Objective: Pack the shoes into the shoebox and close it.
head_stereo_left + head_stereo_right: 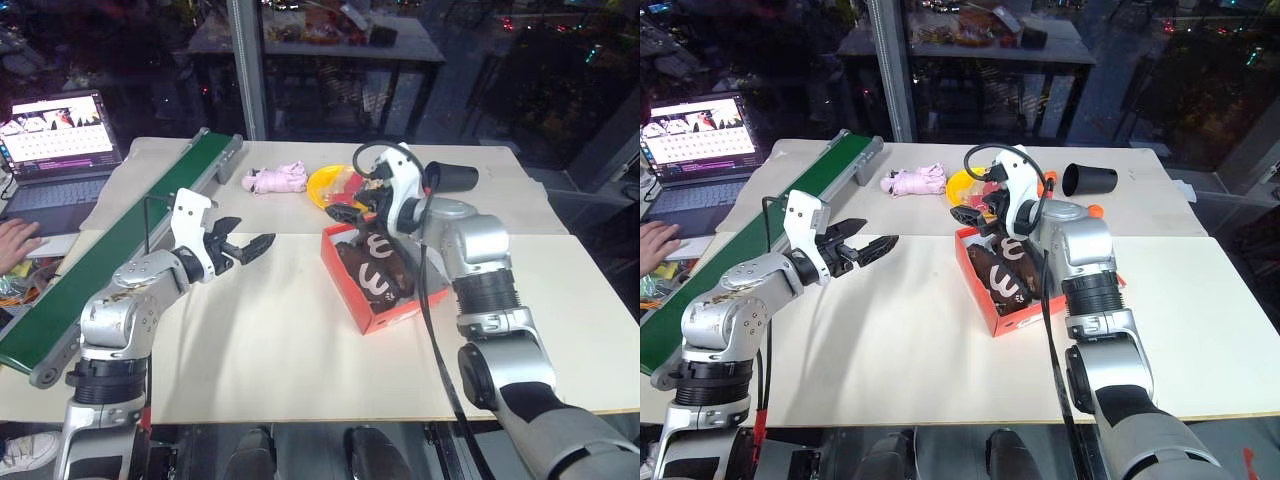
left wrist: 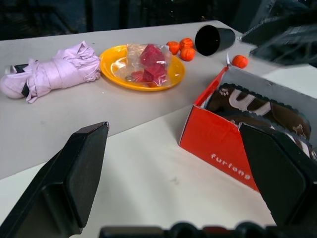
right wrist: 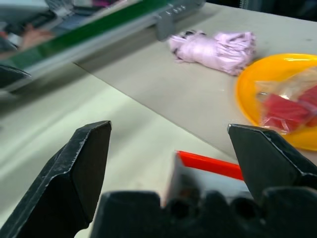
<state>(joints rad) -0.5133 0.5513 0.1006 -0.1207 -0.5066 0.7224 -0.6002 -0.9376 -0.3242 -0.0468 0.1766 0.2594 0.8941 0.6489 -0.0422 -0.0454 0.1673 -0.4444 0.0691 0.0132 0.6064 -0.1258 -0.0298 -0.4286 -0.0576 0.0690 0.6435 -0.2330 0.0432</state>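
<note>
Left eye view: shoes (image 1: 373, 265) fill shoebox (image 1: 385, 318), bare tabletop (image 1: 270, 340) beside.

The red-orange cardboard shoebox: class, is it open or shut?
Open. The red-orange cardboard shoebox shows its inside from above, with dark-brown fuzzy shoes lying in it uncovered.

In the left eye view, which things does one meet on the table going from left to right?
Open laptop → long green conveyor belt → pale pink soft bundle → round yellow plate → red-orange cardboard shoebox holding the dark-brown fuzzy shoes.
</note>
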